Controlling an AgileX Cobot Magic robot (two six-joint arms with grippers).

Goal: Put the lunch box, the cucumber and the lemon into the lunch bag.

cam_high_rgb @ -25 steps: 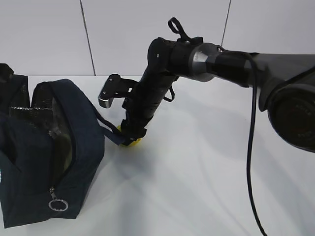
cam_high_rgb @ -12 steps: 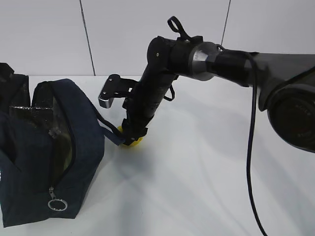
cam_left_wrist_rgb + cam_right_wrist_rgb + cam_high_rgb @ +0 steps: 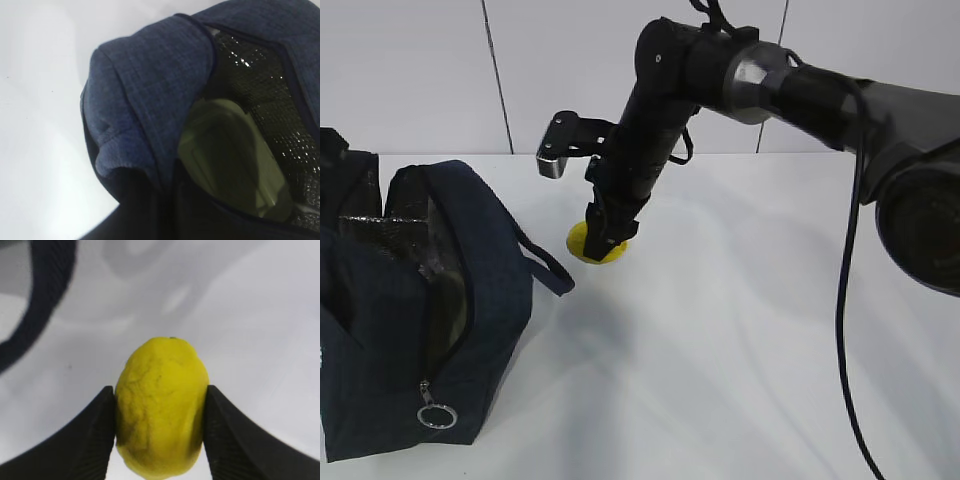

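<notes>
My right gripper is shut on the small yellow lemon and holds it a little above the white table, just right of the lunch bag. In the right wrist view the lemon sits squeezed between both black fingers. The navy lunch bag stands open at the left. In the left wrist view its mouth shows the silvery lining and the pale green lid of the lunch box inside. The left gripper is only a dark blur at the bag's edge. The cucumber is not in view.
The bag's strap handle hangs out toward the lemon and also shows in the right wrist view. The zipper ring pull hangs at the bag's front. The white table stretches to the right of the bag.
My right gripper has risen with the lemon, lifting it off the table and away from the strap. The bag has not moved.
</notes>
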